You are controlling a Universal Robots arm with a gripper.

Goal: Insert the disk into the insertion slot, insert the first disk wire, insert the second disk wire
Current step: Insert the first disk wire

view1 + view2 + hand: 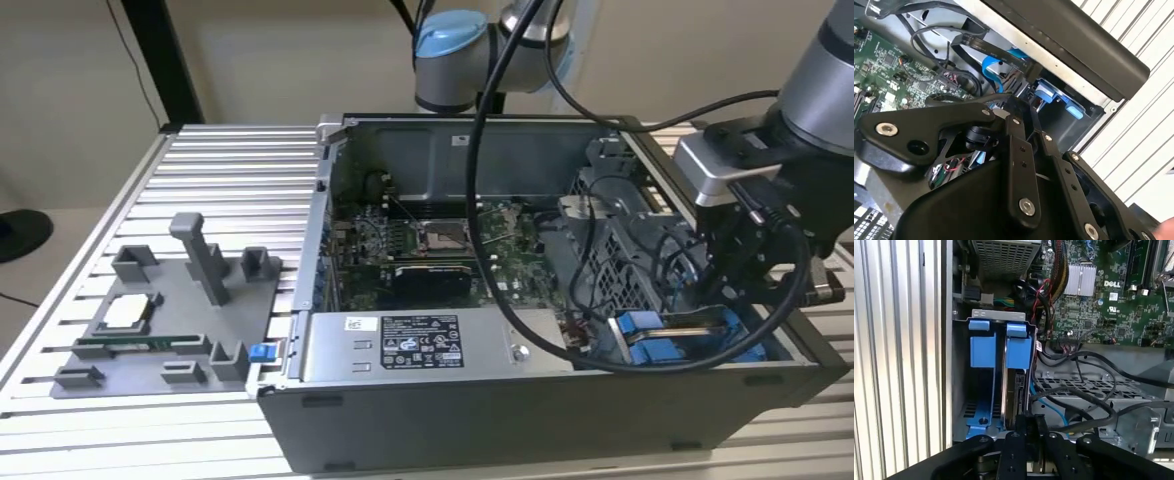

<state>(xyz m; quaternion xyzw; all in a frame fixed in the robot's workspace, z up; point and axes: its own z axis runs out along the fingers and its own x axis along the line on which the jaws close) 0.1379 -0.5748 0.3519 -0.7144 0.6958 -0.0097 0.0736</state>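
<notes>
Gripper (1027, 421) fingers pressed together, black tips at the end of the flat grey disk (1015, 390), which stands on edge between the slot's (983, 347) glossy blue plastic rails in the grey metal case (534, 420).

The hand (734, 303) hangs over the blue insertion slot (665, 342).

Disk (1015, 390) edge-on in the slot (985, 352), its near end hidden under the gripper (1027, 422), gripper body cut off by the picture's edge, cables (1109, 410) passing out of sight behind its links
</notes>
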